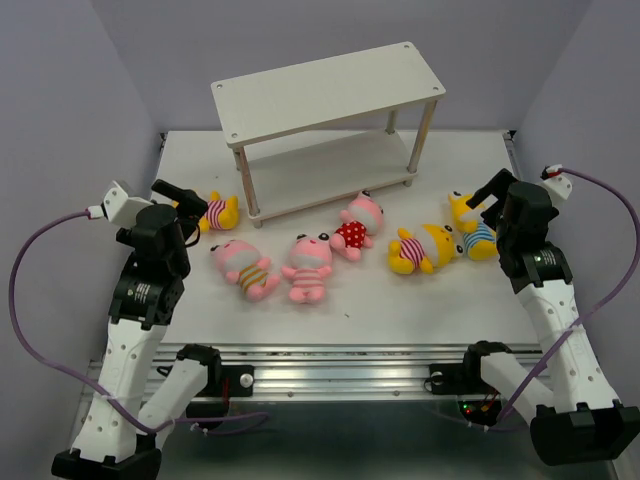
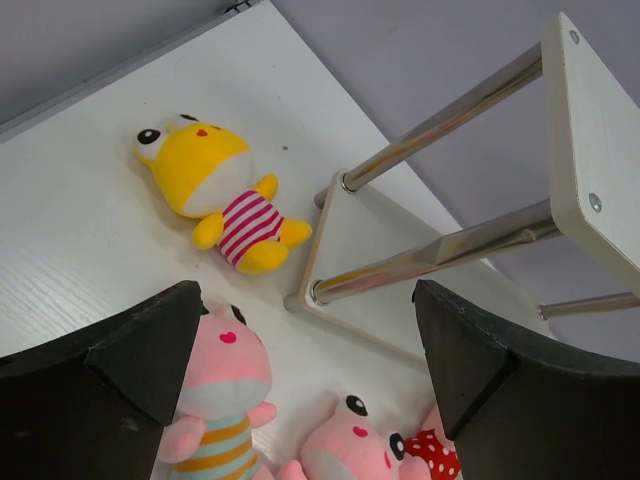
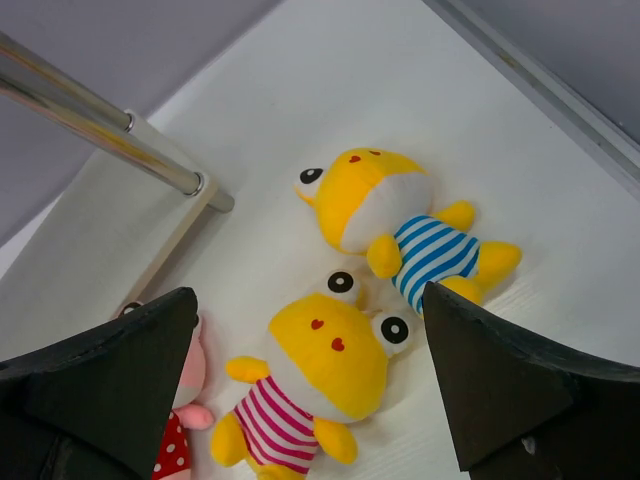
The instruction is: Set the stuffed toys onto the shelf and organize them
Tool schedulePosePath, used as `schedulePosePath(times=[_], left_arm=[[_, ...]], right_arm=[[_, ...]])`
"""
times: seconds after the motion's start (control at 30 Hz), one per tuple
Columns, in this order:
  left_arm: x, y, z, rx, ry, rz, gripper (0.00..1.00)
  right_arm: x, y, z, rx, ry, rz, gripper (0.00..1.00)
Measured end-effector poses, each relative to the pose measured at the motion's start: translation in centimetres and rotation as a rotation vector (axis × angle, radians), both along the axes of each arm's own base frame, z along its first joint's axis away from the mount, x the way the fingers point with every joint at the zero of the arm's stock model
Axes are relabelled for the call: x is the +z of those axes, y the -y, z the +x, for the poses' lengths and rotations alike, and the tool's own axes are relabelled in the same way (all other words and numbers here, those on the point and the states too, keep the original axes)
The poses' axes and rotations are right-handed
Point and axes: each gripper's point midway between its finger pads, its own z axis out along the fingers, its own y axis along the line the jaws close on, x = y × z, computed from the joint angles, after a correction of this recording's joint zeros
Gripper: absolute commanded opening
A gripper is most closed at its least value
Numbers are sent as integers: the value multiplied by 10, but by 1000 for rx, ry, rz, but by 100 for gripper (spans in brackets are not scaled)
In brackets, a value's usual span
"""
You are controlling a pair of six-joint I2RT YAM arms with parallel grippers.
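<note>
your left fingers (image 2: 110,390) stand apart and hold nothing, above the small yellow plush animal in a pink-striped shirt (image 2: 225,190) by the white worktop's (image 1: 400,310) left edge. your right fingers (image 3: 110,390) are spread and empty too, over two yellow plush toys (image 3: 400,225) near the right edge. three pink plush toys (image 1: 308,265) lie mid-worktop, in front of the off-white two-tier shelf (image 1: 330,85) at the far edge.

Observed: off-white shelf (image 1: 330,85) (legs silver), white table (image 1: 400,310); far-left yellow toy (image 2: 200,170) and second yellow toy (image 3: 325,370) striped red-white, third yellow toy (image 3: 370,200) blue-white; first pink toy (image 1: 243,265) yellow-blue striped, middle pink toy (image 1: 308,268) pink-striped, last pink toy (image 1: 358,225) red, white-dotted.
</note>
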Motion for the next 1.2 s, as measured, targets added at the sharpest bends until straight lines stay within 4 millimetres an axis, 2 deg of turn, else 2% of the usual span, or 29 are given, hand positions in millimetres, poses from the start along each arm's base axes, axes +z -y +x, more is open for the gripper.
schedulePosePath(times=[0.3, 0.4, 0.53, 0.63, 0.67, 0.7, 0.77, 0.83, 1.07, 1.2], left_arm=[[-1, -1, -1, 5, 0, 1, 99], [-5, -1, -1, 5, -6, 1, 99], [-15, 5, 3, -20, -22, -9, 99], [-25, 12, 8, -55, -56, -14, 99], [-27, 14, 10, -62, -64, -15, 99], [-31, 16, 13, -69, -81, -15, 99], [-40, 19, 18, -81, -112, -15, 99], [-45, 22, 21, -92, -134, -16, 99], [-64, 27, 21, -119, -181, -20, 99], [-66, 28, 22, -124, -188, -21, 99]], right_arm=[[6, -1, -6, 22, 11, -23, 100], [1, -12, -3, 104, -14, -33, 100], [-19, -56, 8, 356, -92, 0, 100], [-38, -114, 6, 576, -153, 14, 100], [-42, -143, 0, 670, -169, 8, 100], [-45, -159, -4, 720, -177, 3, 100], [-54, -205, -17, 862, -199, -6, 100], [-68, -231, -23, 925, -236, -8, 100], [-111, -260, -19, 883, -320, -6, 100], [-129, -271, -19, 840, -335, 18, 100]])
